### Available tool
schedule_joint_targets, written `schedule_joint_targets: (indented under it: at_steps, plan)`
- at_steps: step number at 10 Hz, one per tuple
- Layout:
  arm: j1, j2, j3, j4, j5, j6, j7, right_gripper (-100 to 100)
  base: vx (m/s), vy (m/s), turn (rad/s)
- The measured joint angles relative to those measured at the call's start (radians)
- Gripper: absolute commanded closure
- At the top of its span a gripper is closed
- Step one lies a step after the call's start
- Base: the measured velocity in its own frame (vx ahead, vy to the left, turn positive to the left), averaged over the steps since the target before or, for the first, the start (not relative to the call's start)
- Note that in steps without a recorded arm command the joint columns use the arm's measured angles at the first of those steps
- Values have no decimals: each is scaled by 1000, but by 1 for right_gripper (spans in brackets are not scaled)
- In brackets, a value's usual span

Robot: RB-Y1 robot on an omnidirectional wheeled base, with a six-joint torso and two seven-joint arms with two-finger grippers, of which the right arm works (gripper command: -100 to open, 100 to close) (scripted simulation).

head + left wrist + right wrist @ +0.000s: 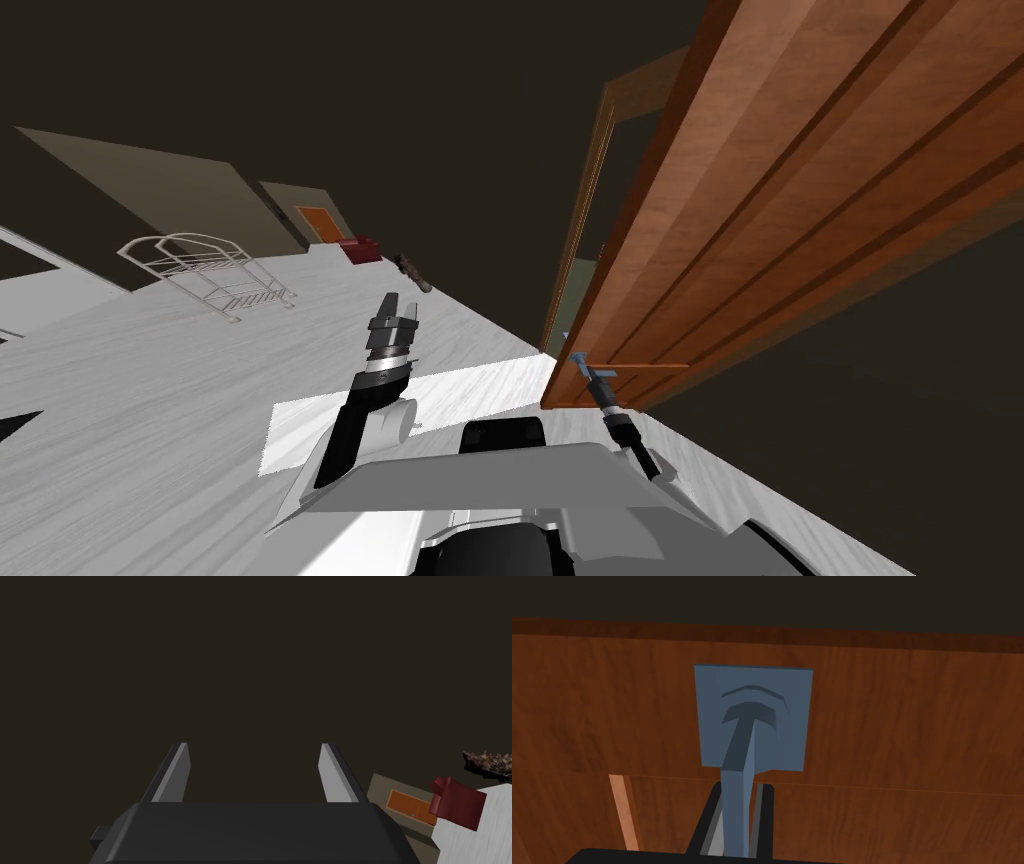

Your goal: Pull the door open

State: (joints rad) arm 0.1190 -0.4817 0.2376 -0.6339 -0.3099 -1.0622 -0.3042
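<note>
The right hand (739,790) is clamped on the blue lever handle (746,731), its 2 fingers pressing the lever's sides. The handle sits near the free edge of the brown wooden door (780,200), to my right front. The left hand (397,310) hangs above the pale floor (150,400), fingers apart, holding nothing.

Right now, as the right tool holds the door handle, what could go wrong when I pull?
1. The right tool is shut on the thin blue handle; a slanted pull may let it slip out.
2. The brown door may swing toward the open left tool, which hangs left of its edge.
</note>
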Motion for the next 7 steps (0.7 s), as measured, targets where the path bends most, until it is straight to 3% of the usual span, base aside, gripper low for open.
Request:
schedule_joint_targets:
  at_steps: [2,5,7]
  plan:
    - [14,-11,9,-6,-4,-14,-5,100,-182,-73,147]
    - [15,-21,30,32,-6,-65,-22,100,-213,-65,166]
    - [42,-36,43,16,-11,-83,-29,100,-214,-70,155]
